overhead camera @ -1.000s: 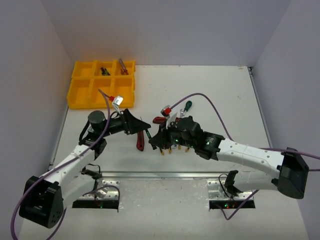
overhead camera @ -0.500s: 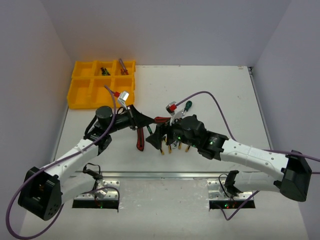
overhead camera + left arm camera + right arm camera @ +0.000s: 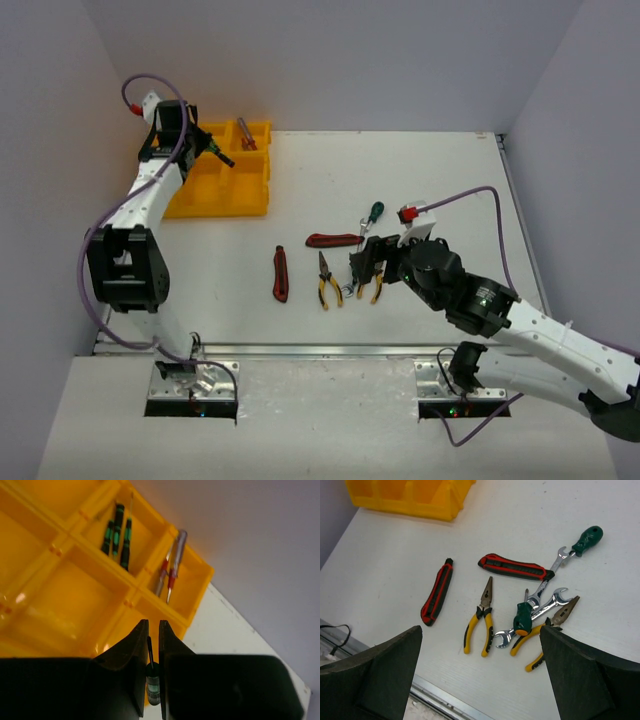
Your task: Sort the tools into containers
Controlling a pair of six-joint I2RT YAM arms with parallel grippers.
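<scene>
White counter (image 3: 420,170), grey walls (image 3: 330,60) all round. Up in the far left corner sits the yellow tray (image 3: 228,192). The left fingers (image 3: 131,647) hang above it, pinched almost shut on a thin green-and-black screwdriver (image 3: 153,682). Three green screwdrivers (image 3: 116,530) lie in one box of the tray, so I think this one goes there too. The arm needs to line up over that box, dip a bit, then let go. The right fingers (image 3: 380,665) are spread wide with nothing in them. They hang over the tools left on the counter: knife (image 3: 437,590), pliers (image 3: 483,609), wrenches (image 3: 546,605). One of those looks next.
</scene>
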